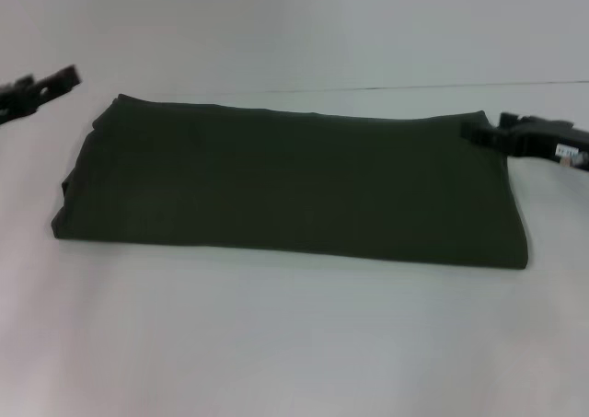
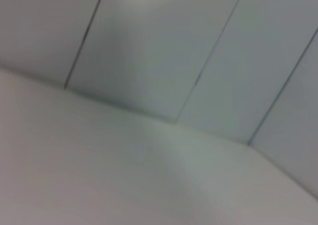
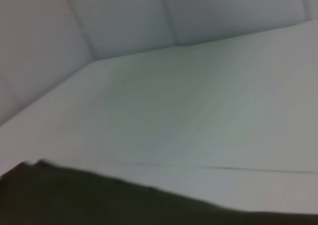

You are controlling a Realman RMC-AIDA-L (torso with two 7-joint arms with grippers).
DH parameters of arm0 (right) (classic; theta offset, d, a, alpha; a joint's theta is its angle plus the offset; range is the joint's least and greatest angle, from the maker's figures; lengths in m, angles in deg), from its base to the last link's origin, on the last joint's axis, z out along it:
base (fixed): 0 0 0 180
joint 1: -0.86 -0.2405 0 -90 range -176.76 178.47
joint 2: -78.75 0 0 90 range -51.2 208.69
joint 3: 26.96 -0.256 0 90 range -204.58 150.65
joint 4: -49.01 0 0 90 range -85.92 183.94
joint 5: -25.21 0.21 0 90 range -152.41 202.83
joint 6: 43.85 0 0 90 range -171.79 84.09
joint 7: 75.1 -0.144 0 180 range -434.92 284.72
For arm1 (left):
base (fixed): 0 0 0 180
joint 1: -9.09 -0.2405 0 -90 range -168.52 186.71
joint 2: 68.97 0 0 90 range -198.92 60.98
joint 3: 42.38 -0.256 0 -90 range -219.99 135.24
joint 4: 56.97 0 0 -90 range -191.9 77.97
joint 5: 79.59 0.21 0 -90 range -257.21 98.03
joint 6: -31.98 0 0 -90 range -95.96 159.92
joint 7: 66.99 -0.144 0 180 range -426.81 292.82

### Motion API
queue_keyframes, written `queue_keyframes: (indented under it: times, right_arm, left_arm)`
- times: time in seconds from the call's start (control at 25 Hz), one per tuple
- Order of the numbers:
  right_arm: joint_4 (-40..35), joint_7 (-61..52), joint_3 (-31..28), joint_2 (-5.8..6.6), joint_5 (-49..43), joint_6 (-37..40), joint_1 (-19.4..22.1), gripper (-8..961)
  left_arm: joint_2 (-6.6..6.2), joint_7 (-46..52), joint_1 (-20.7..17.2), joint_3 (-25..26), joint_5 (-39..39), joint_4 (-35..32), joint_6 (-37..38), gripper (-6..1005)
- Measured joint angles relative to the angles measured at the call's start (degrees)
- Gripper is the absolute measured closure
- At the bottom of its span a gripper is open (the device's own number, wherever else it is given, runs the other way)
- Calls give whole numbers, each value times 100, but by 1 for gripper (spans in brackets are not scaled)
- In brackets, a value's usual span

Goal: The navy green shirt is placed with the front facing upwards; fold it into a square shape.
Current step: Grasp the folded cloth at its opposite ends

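Head view: navy green shirt (image 1: 294, 191) lies mid-table (image 1: 294, 343) as a wide folded rectangle. Left gripper (image 1: 55, 81) off its far-left corner, right gripper (image 1: 488, 132) touching far-right corner; can't tell either's opening. Next, you likely fold it widthwise to square.

One navy green shirt (image 1: 294, 191), one white table (image 1: 294, 343), two grippers: left (image 1: 69, 76), right (image 1: 474, 132).

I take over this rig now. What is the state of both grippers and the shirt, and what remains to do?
Left gripper: off the shirt's far left corner, holding nothing visible.
Right gripper: at the shirt's far right corner; gripping nothing; whether it is open, I cannot tell.
Shirt: on the white table, folded into a wide rectangle, no lettering showing.
Done: folded to a band.
Left: probably one more fold, side to side, to make it square.
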Motion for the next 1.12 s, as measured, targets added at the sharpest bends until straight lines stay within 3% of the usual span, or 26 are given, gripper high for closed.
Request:
queue_keyframes:
  times: [0.12, 0.28, 0.4, 0.6, 0.8, 1.12]
  right_arm:
    - [-11, 284, -1, 3, 46, 453, 107, 135]
    - [-36, 1051, -8, 29, 192, 1683, 377, 134]
    - [-98, 1638, 14, 56, 170, 2933, 651, 133]
    - [-313, 1799, 45, 64, 43, 3733, 881, 135]
    - [-456, 1704, 80, 73, -19, 4126, 1005, 137]
    - [-481, 1589, 79, 34, -210, 4066, 969, 141]
  left_arm:
    - [-61, 525, -33, 125, 628, -243, 261, 139]
    - [-96, 1040, -43, 181, 1516, -572, 577, 138]
    - [-92, 1250, 4, 106, 1860, -654, 670, 138]
    - [-96, 1520, 119, -95, 2115, -656, 659, 138]
    - [-112, 2028, 216, -243, 2325, -665, 491, 138]
    - [-102, 2559, 167, -244, 2511, -671, 339, 138]
